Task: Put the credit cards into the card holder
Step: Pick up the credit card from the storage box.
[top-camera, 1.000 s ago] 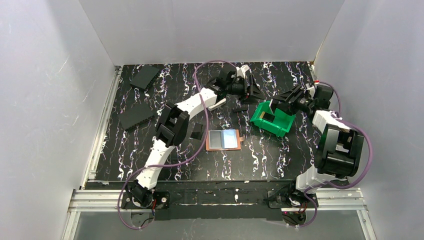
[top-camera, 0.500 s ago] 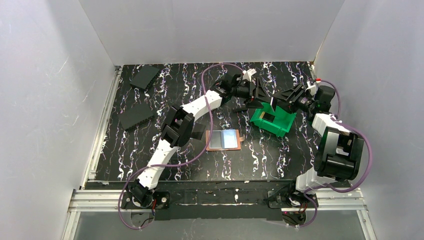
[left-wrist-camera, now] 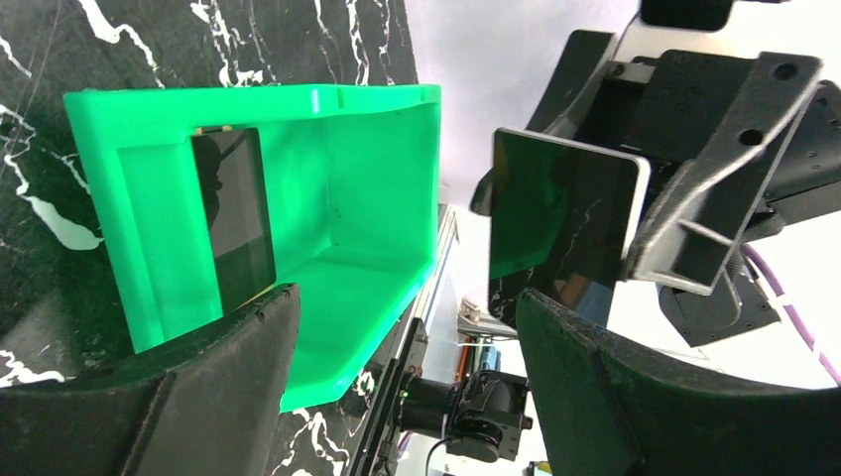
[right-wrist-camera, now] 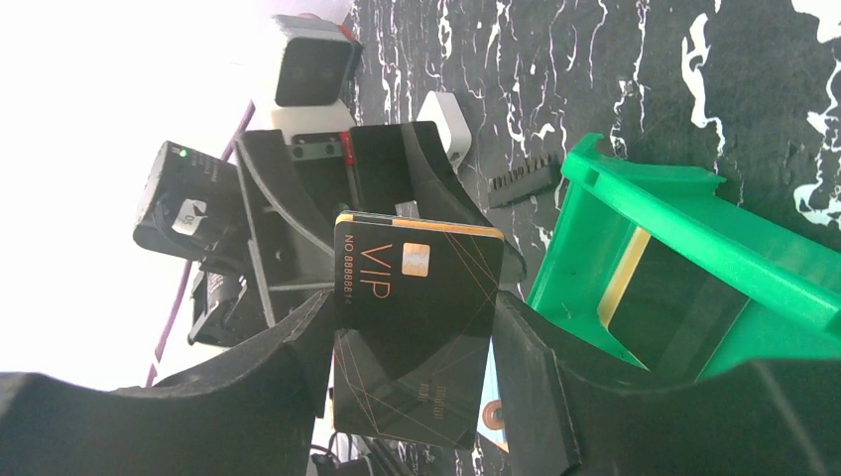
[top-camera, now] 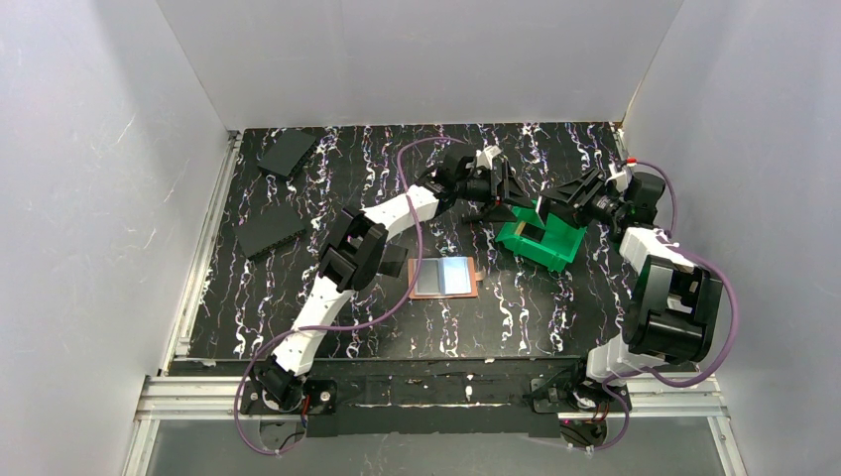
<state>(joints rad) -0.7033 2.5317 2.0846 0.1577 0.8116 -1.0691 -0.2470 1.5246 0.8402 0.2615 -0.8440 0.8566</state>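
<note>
Green bin, perhaps a card inside, VIP card above, card holder near

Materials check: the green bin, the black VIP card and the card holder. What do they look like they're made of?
The green bin: moulded plastic, glossy, one uniform colour with soft highlights.
The black VIP card: likely plastic, glossy, with gold print and a chip.
The card holder: looks like brown leather edging around grey and light-blue panels, but too small to be sure.

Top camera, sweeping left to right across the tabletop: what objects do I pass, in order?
nearer black panel → card holder, lying open → green bin
</note>
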